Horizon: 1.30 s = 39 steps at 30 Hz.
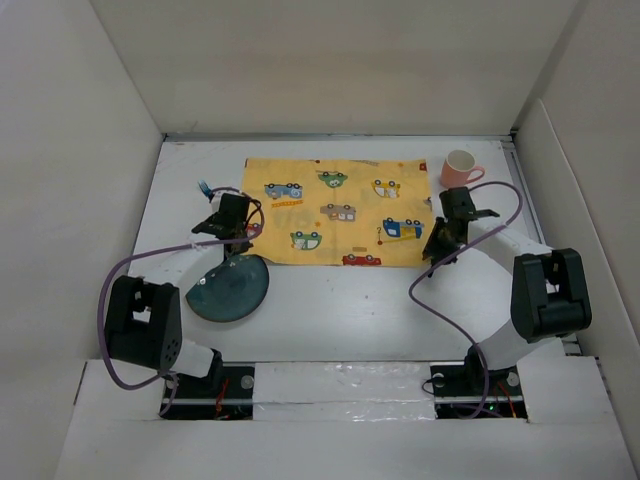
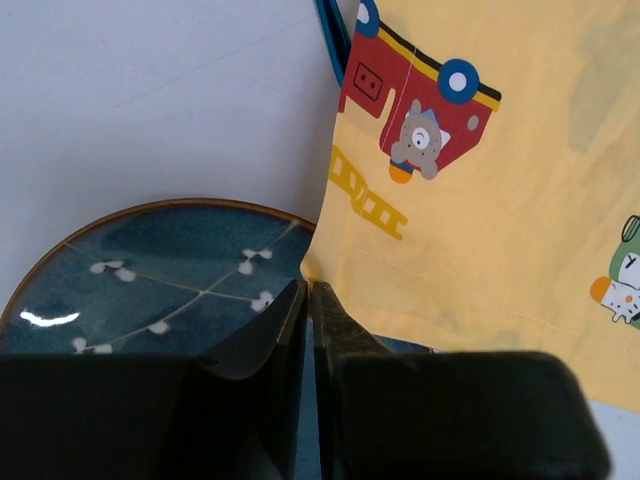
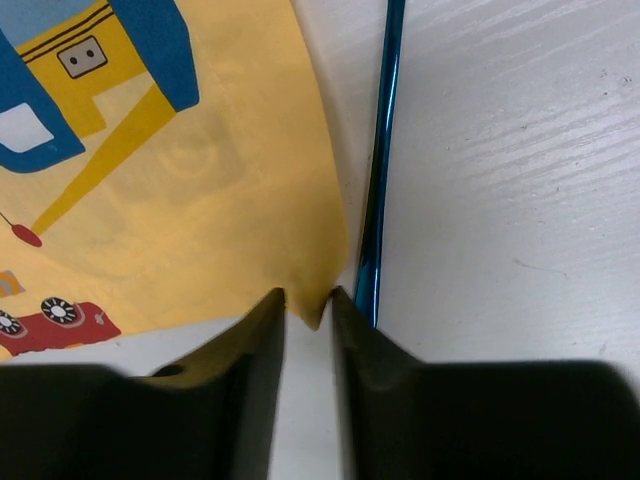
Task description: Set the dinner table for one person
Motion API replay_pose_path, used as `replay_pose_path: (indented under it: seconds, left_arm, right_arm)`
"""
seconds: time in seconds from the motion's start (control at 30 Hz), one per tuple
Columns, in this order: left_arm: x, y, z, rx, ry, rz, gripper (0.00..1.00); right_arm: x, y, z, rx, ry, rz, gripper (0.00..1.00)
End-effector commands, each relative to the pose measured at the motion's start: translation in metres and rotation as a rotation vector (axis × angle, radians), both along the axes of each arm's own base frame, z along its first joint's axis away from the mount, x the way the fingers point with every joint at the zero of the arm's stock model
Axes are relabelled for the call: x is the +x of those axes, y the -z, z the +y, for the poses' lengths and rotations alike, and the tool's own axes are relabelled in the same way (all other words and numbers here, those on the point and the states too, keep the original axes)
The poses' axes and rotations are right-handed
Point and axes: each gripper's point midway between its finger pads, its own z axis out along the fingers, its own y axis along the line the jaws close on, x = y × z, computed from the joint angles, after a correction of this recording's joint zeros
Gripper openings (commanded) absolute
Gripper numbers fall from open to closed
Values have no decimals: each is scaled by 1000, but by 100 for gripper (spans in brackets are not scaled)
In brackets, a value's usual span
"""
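**Grippers at the mat's near corners**

The yellow mat [image 1: 335,210] is spread on the far half of the dinner table [image 1: 330,310], a white surface. Its near left corner is pinched in the almost closed jaws of the left gripper [image 2: 308,290], by the far rim of the blue plate [image 1: 228,288]. The near right corner lies between the narrow jaws of the right gripper [image 3: 310,300]; whether it is clamped cannot be told.

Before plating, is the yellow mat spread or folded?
Spread: the mat lies as a full rectangle, the left gripper and right gripper pinching its near corners.
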Motion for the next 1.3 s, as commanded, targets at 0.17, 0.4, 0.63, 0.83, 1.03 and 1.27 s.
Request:
replay_pose_path:
  seconds: [0.17, 0.4, 0.63, 0.83, 1.03, 1.27]
  left_arm:
    - [-4, -30, -8, -66, 14, -55, 9]
    - [5, -67, -11, -89, 25, -147, 40]
    - [29, -164, -33, -211, 89, -357, 45]
    - [25, -243, -70, -428, 215, -537, 37]
    - [1, -278, -81, -485, 242, -589, 36]
    - [-24, -254, -73, -470, 203, -538, 37]
  right_arm:
    - [33, -51, -2, -16, -5, -146, 48]
    - [39, -104, 27, 1, -96, -286, 59]
    - [15, -136, 97, 158, -297, -383, 22]
    - [-14, -155, 229, 537, -530, -467, 0]
    - [-47, -135, 350, 683, -689, -417, 56]
    - [-68, -81, 428, 776, -739, -300, 63]
